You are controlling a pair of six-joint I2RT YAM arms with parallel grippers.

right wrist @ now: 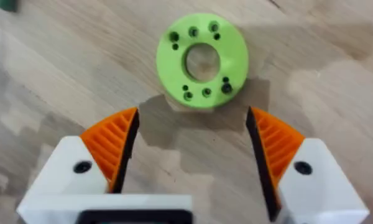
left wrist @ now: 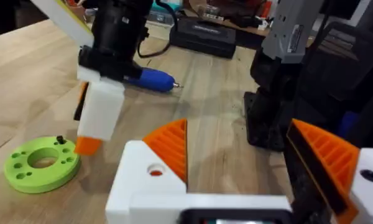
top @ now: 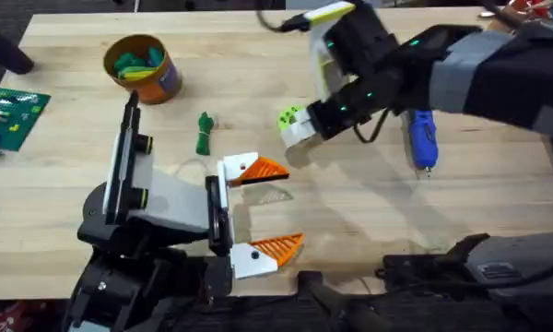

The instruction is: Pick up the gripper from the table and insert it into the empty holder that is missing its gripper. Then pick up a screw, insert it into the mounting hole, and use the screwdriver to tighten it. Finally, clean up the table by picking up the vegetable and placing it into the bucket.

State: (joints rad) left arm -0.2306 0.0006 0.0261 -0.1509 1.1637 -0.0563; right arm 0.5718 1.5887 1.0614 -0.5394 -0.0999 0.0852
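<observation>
1. Pale wooden bench carries everything you are working with.
2. Your left gripper sits at the near left of the bench, its orange ribbed jaws spread wide with nothing between them.
3. Your right gripper reaches across from the right and hangs over the bench's middle, its jaws also spread and empty.
4. Just beyond the right jaws lies a lime-green ring with small holes, flat on the wood.
5. Your screwdriver, blue with a thin metal tip, lies on the bench to the right of that gripper.
6. Your dark green vegetable lies on the bench, between the bucket and the left gripper.
7. That orange bucket stands at the far left, with green pieces inside.
8. At the far-left edge lies a green circuit board.
</observation>
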